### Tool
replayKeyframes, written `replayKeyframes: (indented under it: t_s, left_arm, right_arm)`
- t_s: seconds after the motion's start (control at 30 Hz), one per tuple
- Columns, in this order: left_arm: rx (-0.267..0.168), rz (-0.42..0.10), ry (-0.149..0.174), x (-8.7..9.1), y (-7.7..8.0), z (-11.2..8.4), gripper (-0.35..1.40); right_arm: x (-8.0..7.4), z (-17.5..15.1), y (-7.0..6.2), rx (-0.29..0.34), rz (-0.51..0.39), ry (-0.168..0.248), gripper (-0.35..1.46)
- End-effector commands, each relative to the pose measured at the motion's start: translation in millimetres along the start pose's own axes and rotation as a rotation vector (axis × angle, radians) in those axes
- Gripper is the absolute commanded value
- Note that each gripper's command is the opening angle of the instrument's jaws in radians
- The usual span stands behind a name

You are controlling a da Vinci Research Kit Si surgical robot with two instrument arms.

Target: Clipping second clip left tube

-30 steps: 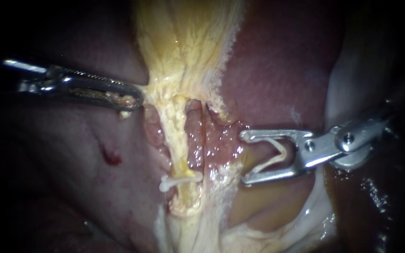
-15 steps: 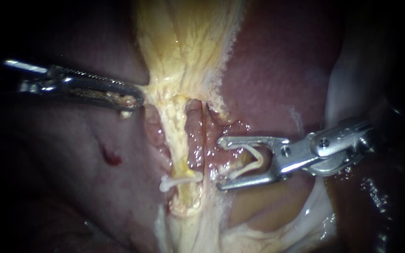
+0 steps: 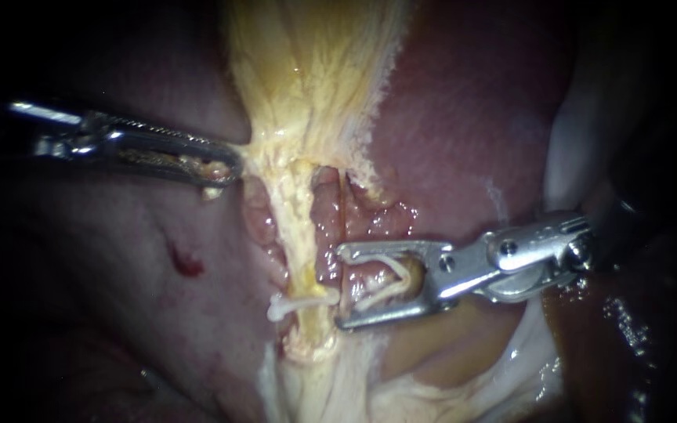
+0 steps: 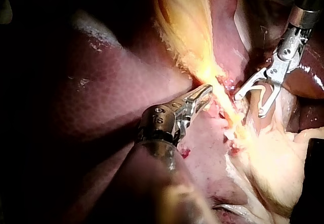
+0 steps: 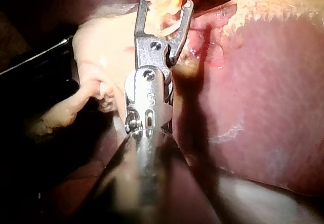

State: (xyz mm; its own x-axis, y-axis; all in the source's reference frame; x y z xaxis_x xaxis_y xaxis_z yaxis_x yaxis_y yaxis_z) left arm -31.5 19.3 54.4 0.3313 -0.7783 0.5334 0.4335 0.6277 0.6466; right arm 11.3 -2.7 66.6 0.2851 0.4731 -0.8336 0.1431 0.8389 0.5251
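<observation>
Just right of the left tube (image 3: pixel 298 235), the right tool (image 3: pixel 343 287) cradles a loaded clip (image 3: pixel 389 278) between wide-spread jaws. Left tool (image 3: pixel 230 168) pinches gallbladder (image 3: pixel 307 86) tissue taut. Tube judged soft, slick, easily torn: straddle it squarely on the far side of the seated clip (image 3: pixel 299 301).

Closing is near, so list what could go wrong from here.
1. The right instrument carries the new clip level with the old clip on the left tube; they could overlap.
2. Its tips sit short of that tube, against pink tissue; closing here may catch that instead.
</observation>
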Motion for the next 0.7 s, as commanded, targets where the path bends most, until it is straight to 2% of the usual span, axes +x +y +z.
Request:
replayKeyframes:
  t_s: [0.03,0.4,0.7]
  left_arm:
    - [0.0,0.0,0.0,0.0,0.0,0.0,-0.35]
    - [0.002,0.001,0.0,0.1,-0.1,0.1,-0.35]
    - [0.002,0.001,0.0,0.1,-0.3,0.1,-0.35]
  right_arm:
    - [-0.2,0.1,0.2,0.0,0.005,-0.001,0.49]
    - [-2.9,0.9,2.3,0.038,0.052,0.008,0.48]
    - [-3.3,1.3,3.1,0.048,0.076,0.01,0.48]
